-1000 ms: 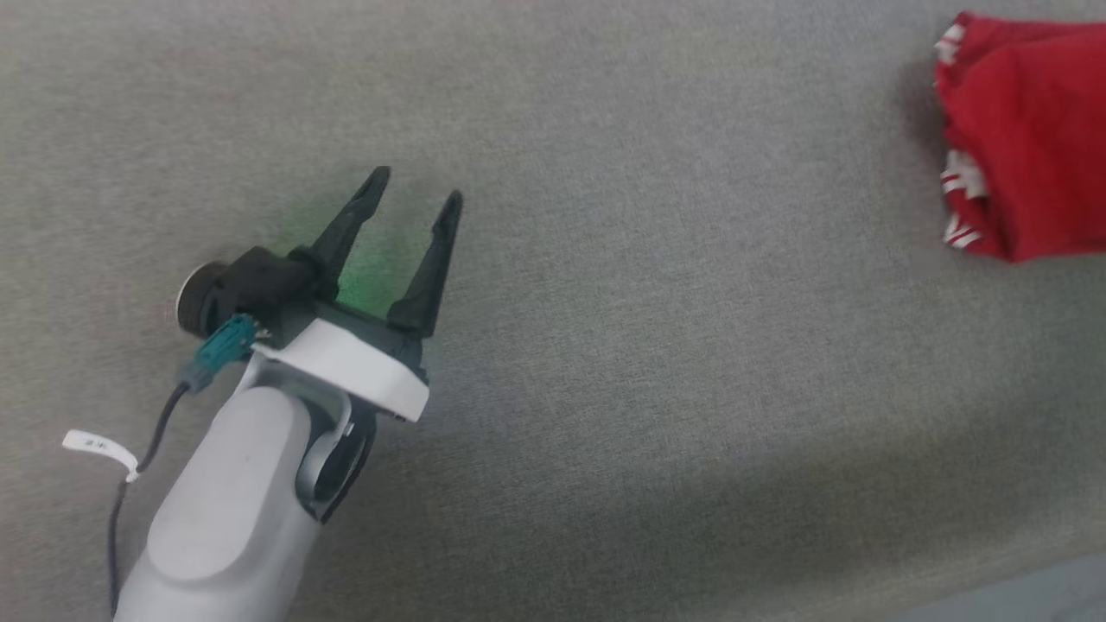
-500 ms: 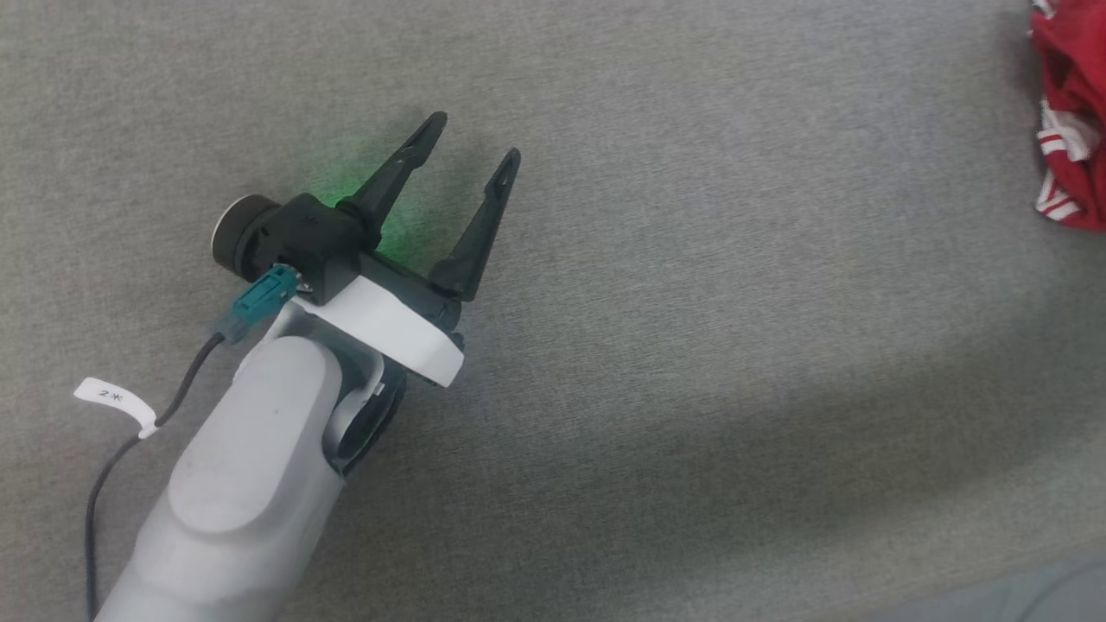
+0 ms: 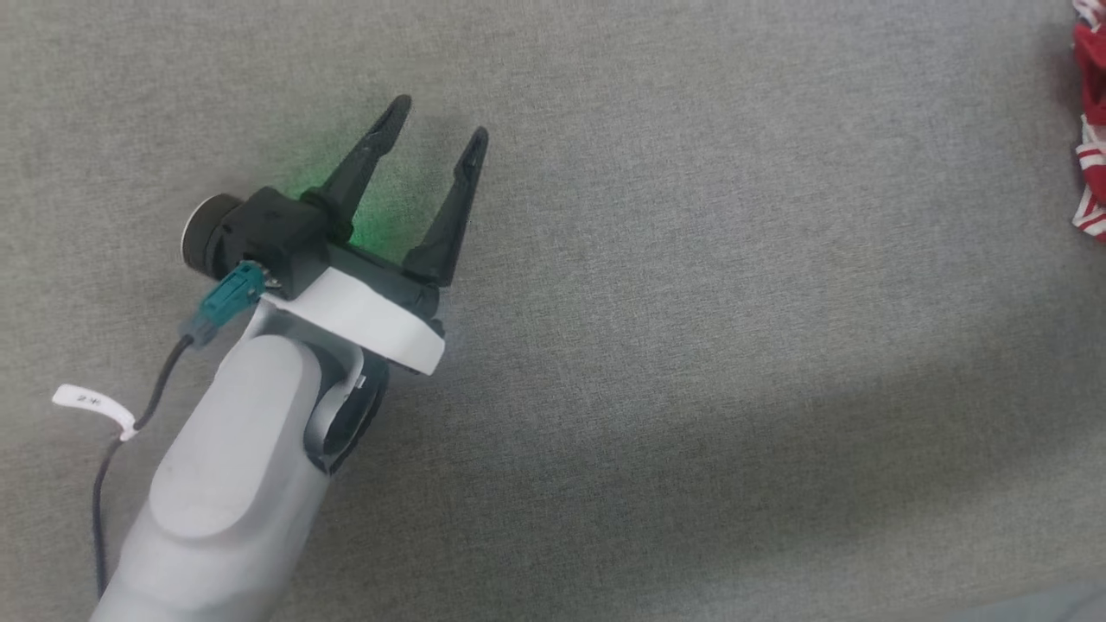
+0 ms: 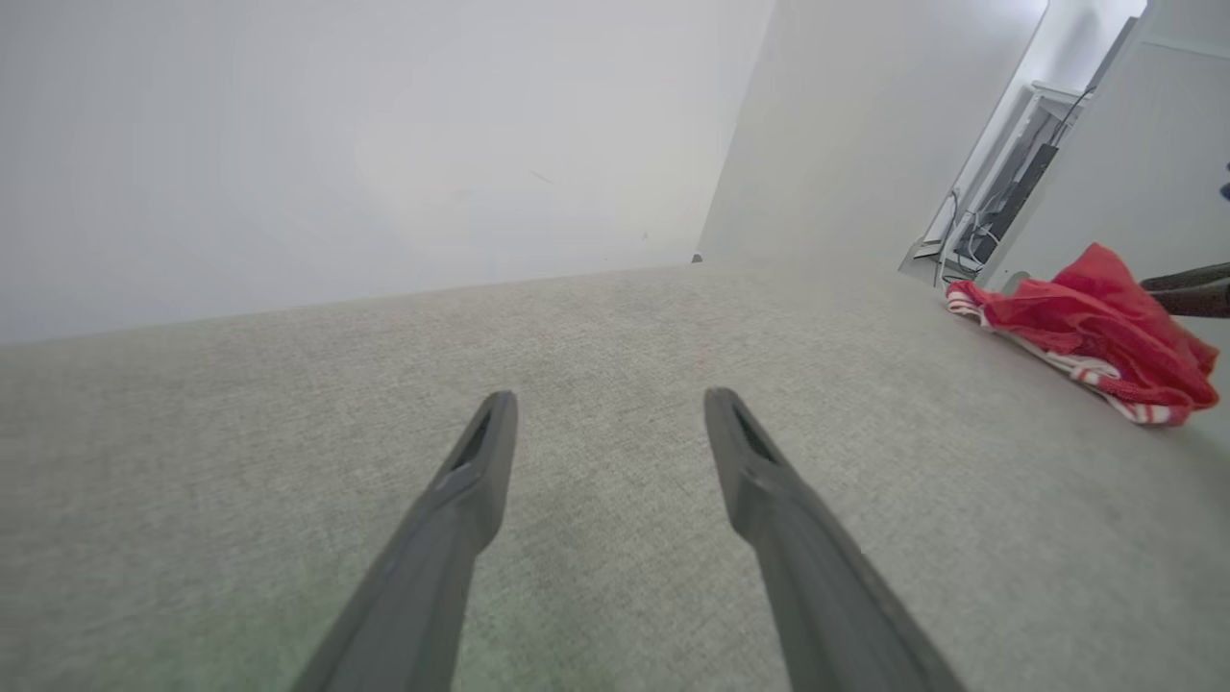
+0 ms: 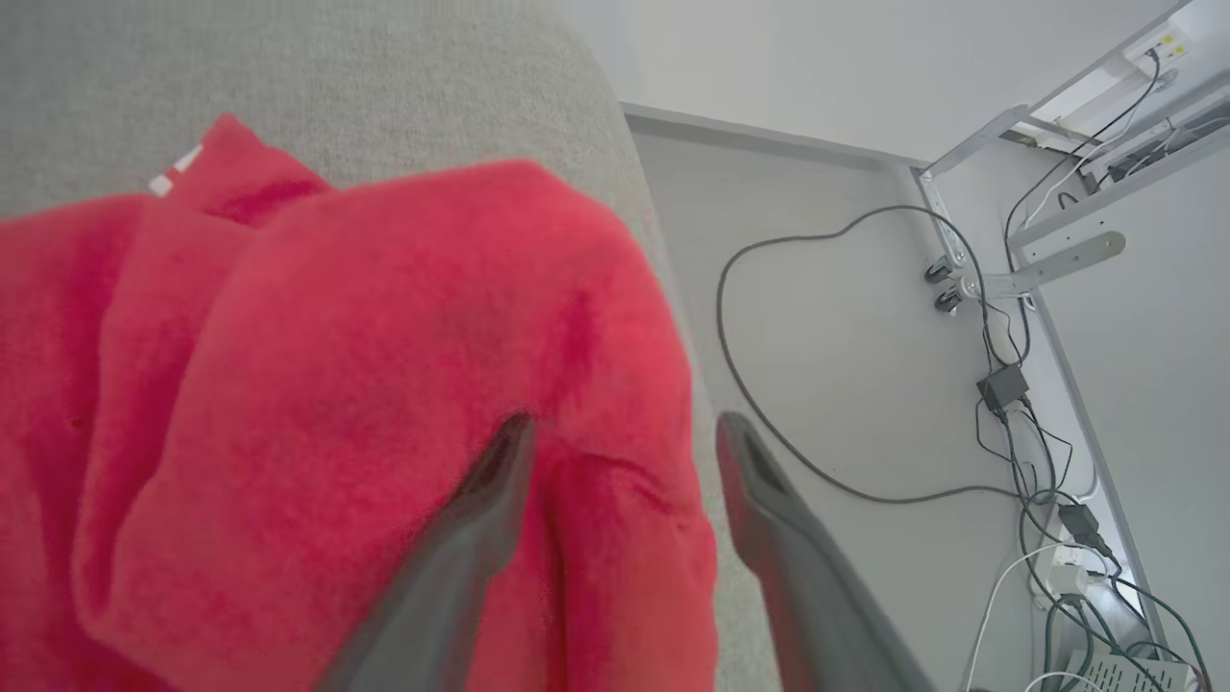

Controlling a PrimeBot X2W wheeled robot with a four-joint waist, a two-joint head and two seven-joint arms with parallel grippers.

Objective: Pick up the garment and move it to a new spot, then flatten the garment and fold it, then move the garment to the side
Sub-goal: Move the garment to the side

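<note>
Left gripper [image 3: 439, 121] stands spread wide over the left half of the table [image 3: 691, 345], nothing between its two dark fingers. A green glow [image 3: 371, 216] sits on the grey cloth beneath them.

Look to the table's right edge in the head view. You get one sliver of the garment [image 3: 1092, 173], red with striped trim.

Switch to the left wrist view and you see far more. The whole crumpled heap [image 4: 1086, 322] lies at the table's far right corner, with red on top and red-and-white stripes along the bottom. Two dark fingers [image 4: 1192, 300] of the other arm reach in at that same edge, just beside the heap.

Now the right wrist view, and that's your close-up. The right gripper [image 5: 625, 428] is right over the garment at the table's edge, its jaws parted. A ridge of red cloth rises between the two fingers. Whether they touch it, you can't tell from here, but nothing is pinched. Past the edge, this view gives you the most of the floor [image 5: 846, 288] below the table. A long grey cable [image 5: 730, 384] loops across it, and a tangle of thinner leads runs to a small black box [image 5: 1001, 386].

Count it up: one garment, one table, two grippers with two fingers each, and one white tag [image 3: 86, 402] on the left arm's cable.
</note>
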